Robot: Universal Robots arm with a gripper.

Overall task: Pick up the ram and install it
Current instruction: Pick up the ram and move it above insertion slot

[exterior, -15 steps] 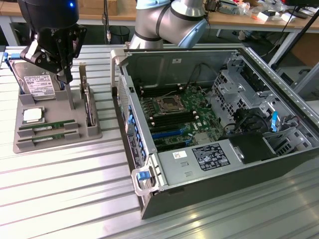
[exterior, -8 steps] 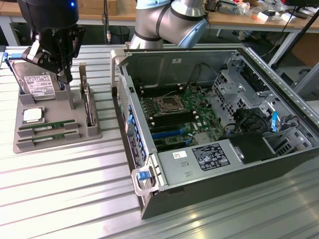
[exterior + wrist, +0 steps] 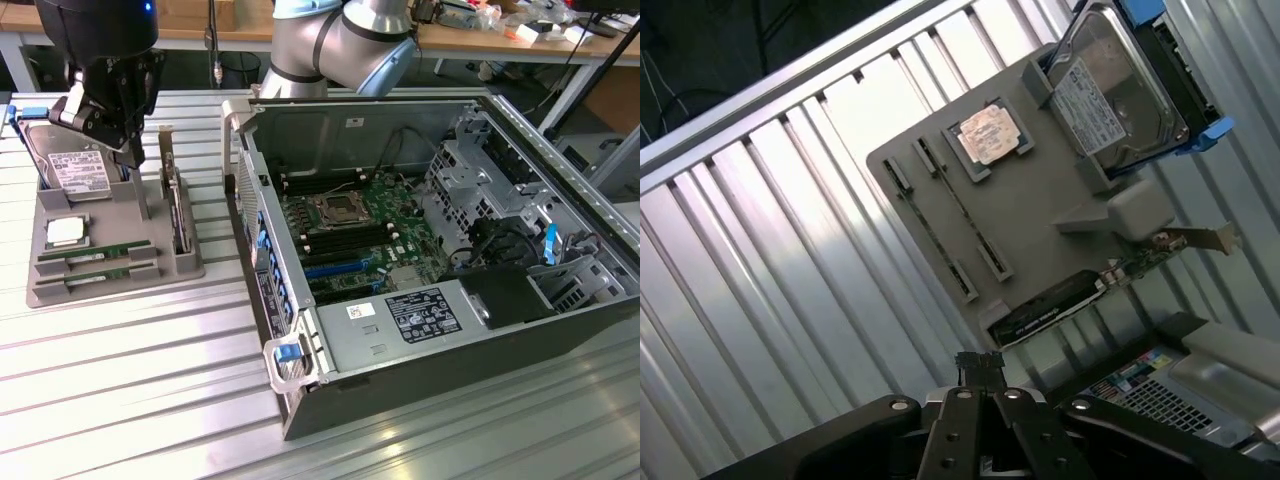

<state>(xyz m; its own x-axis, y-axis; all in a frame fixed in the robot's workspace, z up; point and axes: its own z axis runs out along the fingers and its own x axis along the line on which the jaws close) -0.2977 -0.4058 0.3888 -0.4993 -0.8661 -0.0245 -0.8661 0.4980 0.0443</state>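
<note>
Your silver-grey jointed arm (image 3: 340, 45) reaches in from the top of the exterior view toward that view's left. Its black wrist turns downward, so the black gripper (image 3: 130, 155) hangs above the rear part of the flat grey plastic parts tray (image 3: 110, 225). It is clear of everything on the tray. In the wrist view the gripper (image 3: 980, 365) has its two fingers pressed together with nothing between them. It looks down on the tray (image 3: 1040, 215) from well above.

The two RAM sticks are long, thin green circuit-board strips with pale labels. Both sit on edge in parallel slots at the front of the tray, one (image 3: 100, 254) just behind the other (image 3: 108, 277). From the wrist camera you see them edge-on as two thin dark lines (image 3: 962, 212) (image 3: 933, 232) between grey end clips.

The square silver CPU chip (image 3: 65, 232) lies just behind them on the tray. The silver hard drive with a white label (image 3: 75, 165) leans at the tray's rear. A taller card with a metal bracket (image 3: 177, 205) stands along the tray's edge nearest the open black computer case (image 3: 560, 150). That case lies on the ribbed metal table (image 3: 120, 380) at the exterior view's right, with its green motherboard (image 3: 350, 220) exposed.
</note>
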